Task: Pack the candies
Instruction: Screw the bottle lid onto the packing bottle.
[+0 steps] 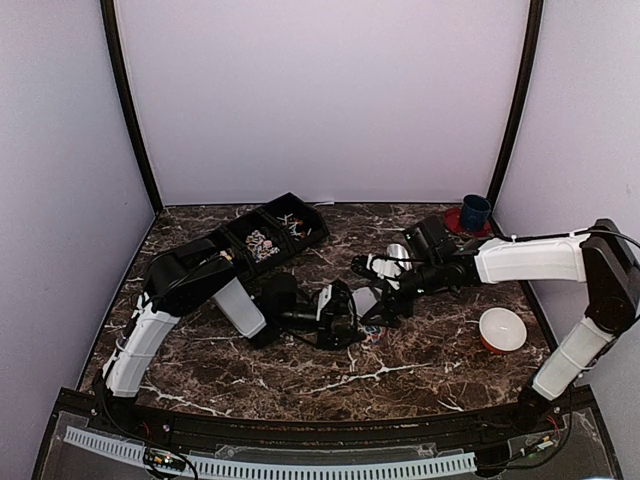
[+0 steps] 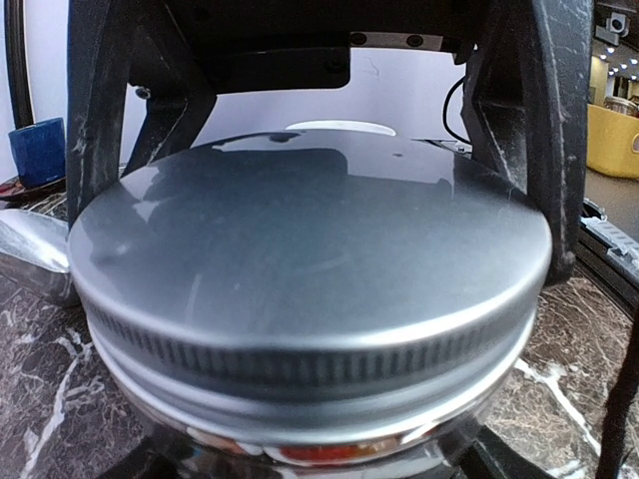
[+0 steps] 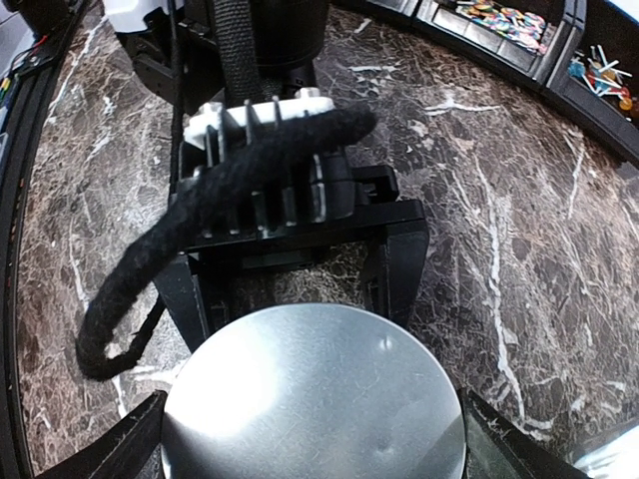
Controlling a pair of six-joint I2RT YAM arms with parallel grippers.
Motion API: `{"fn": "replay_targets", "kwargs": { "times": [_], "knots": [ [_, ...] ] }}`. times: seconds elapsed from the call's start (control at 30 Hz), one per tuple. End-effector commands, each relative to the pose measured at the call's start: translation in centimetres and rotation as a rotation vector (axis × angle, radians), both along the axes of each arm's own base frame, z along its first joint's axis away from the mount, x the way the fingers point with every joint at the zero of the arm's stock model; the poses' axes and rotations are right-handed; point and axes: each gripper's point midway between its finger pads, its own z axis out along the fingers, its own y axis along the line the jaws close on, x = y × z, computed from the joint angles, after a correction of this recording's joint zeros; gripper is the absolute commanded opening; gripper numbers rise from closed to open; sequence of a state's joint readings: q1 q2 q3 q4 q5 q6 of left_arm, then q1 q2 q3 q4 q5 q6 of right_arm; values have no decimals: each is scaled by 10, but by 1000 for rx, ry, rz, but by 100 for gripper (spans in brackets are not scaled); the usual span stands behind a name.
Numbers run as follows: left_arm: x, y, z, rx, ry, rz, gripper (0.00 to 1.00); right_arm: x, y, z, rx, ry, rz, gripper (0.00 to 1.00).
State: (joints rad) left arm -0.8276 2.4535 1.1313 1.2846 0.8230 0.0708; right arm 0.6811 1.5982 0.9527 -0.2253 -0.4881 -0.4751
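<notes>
Our left gripper (image 2: 315, 200) clamps the glass jar (image 2: 429, 445), with candies (image 2: 324, 455) showing beneath its metal lid (image 3: 310, 389). Our right gripper (image 3: 319, 444) straddles that lid, but we cannot tell if it pinches. More candies fill the black tray (image 1: 245, 218), so packing seems unfinished.

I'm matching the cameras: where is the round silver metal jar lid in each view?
Top external: round silver metal jar lid, near the picture's centre.
Left wrist: lid fills the middle.
Right wrist: lid at bottom centre.
Shared landmark: dark veined marble table.
</notes>
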Motion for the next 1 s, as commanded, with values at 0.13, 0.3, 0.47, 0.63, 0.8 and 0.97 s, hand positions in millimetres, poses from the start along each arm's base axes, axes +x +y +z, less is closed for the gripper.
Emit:
{"fn": "replay_targets", "kwargs": {
  "times": [0.13,0.3,0.47,0.63,0.8,0.97],
  "knots": [
    [-1,23,-98,291,256,158,76,20,3,10,49,-40,-234,83],
    [5,26,-100,301,241,205,76,21,5,11,77,-32,-338,84],
    [10,28,-101,308,229,237,76,24,6,7,69,-25,-437,84],
    [12,28,-101,311,228,247,76,23,8,-1,44,-20,-507,85],
    [11,29,-102,315,230,246,76,24,5,0,38,-9,-545,90],
    [8,28,-101,312,230,227,76,12,7,16,43,-20,-440,99]
  ]
}}
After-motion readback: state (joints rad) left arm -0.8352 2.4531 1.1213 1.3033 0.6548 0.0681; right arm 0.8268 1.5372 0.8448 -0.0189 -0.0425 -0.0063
